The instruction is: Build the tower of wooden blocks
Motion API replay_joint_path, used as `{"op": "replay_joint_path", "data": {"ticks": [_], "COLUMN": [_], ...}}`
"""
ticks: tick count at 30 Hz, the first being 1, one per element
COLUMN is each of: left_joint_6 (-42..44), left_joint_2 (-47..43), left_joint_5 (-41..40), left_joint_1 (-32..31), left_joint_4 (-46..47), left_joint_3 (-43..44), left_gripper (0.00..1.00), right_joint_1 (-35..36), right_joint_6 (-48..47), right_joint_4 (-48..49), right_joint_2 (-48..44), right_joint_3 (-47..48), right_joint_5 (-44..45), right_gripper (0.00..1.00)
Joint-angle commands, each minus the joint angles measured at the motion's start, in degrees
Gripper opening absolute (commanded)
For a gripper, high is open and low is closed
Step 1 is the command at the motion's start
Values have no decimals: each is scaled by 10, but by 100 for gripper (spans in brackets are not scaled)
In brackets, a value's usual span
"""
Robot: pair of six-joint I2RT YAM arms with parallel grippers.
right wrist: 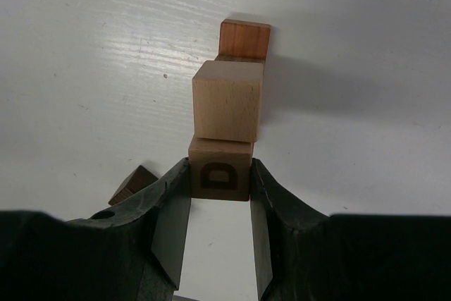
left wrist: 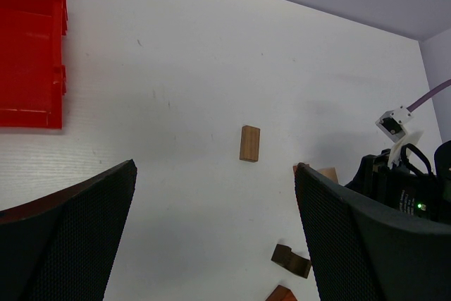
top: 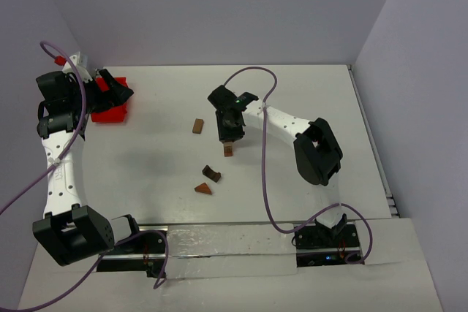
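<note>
My right gripper (right wrist: 220,181) is shut on a brown block marked with a dark D (right wrist: 220,173). That block touches a pale wooden cube (right wrist: 227,100), and a reddish-brown block (right wrist: 244,39) stands just beyond the cube; together they form the wood block tower (top: 229,151) at mid table, seen under the right gripper (top: 228,137). Loose pieces lie nearby: a tan cuboid (top: 197,126), a dark brown block (top: 211,174) and a reddish wedge (top: 203,188). At the far left my left gripper (top: 115,91) hangs open and holds nothing, its fingers (left wrist: 70,230) spread wide.
A red plastic tray (top: 113,111) sits at the back left, under the left gripper, and shows as the red tray (left wrist: 28,54) in the left wrist view. The tan cuboid (left wrist: 249,144) and dark block (left wrist: 291,261) lie between the arms. A purple cable (top: 265,173) loops beside the right arm.
</note>
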Motion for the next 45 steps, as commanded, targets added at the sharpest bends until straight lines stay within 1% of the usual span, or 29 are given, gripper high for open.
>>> {"op": "replay_joint_path", "data": {"ticks": [1, 29, 45], "left_joint_6": [-1, -1, 0], "left_joint_2": [-1, 0, 0], "left_joint_5": [20, 22, 22], "left_joint_1": [4, 5, 5], "left_joint_4": [25, 26, 25], "left_joint_3": [10, 9, 8], "left_gripper": [99, 99, 99], "right_joint_1": [-3, -3, -3], "right_joint_6": [-3, -10, -12], "right_joint_4": [3, 2, 3], "right_joint_2": [0, 4, 9], "right_joint_3": [4, 2, -2], "right_joint_5": [0, -2, -7], "right_gripper": [15, 22, 32]}}
